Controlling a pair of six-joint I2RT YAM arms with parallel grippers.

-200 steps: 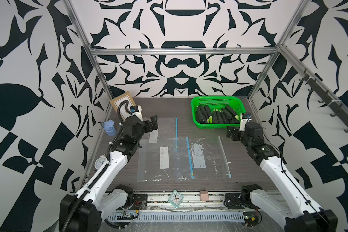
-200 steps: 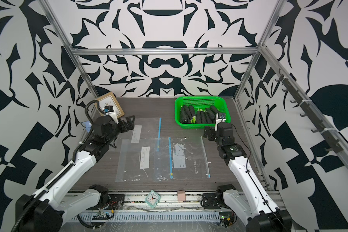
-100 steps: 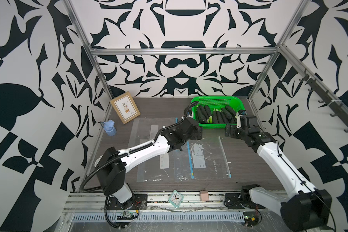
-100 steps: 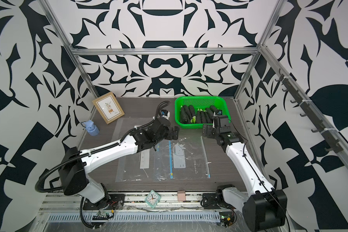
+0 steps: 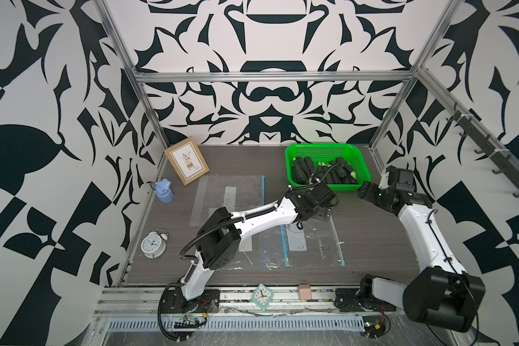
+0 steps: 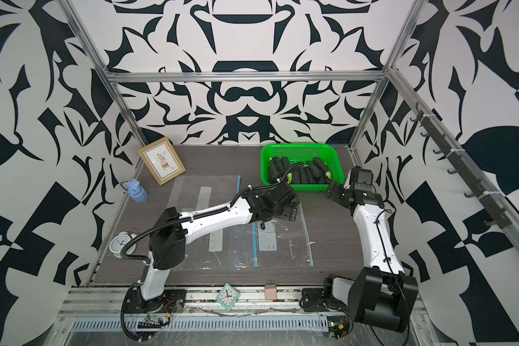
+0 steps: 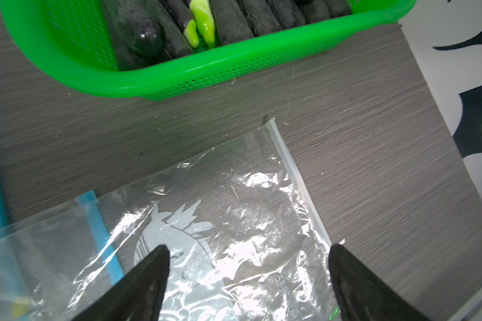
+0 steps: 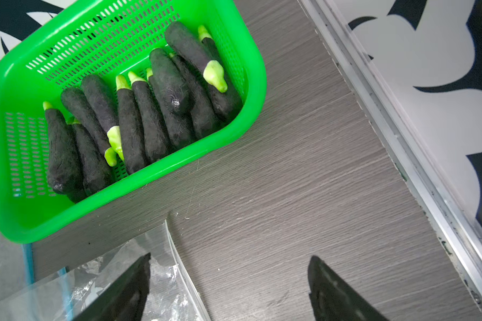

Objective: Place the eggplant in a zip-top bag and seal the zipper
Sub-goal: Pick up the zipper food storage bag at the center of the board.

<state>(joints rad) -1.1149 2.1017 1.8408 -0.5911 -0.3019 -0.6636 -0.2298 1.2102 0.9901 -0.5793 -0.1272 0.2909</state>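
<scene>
room: I'm working in the black-and-white patterned booth, over the grey woodgrain table (image 5: 372, 239).
left edge: The picture frame (image 5: 187, 164), little blue bottle (image 5: 164, 191) and alarm clock (image 5: 153, 244) are sitting well apart from the action.
bags: The left-hand bag (image 5: 231, 191) and right-hand bag (image 7: 234, 194) are both lying flat and empty.
left gripper (image 7: 248, 250): A second ago I was keeping it tucked on its own side. Now it's stretching across and hovering over the right-hand bag's far corner, fingers spread wide, gripping nothing.
eggplants (image 8: 131, 125): They're all piling in the green basket (image 7: 206, 69), just beyond that corner.
right gripper (image 8: 228, 258): It's also coming forward, near the basket, fingers wide, empty.
meaning: I'm guessing I'm only setting up, with bagging and zipping not started.
</scene>
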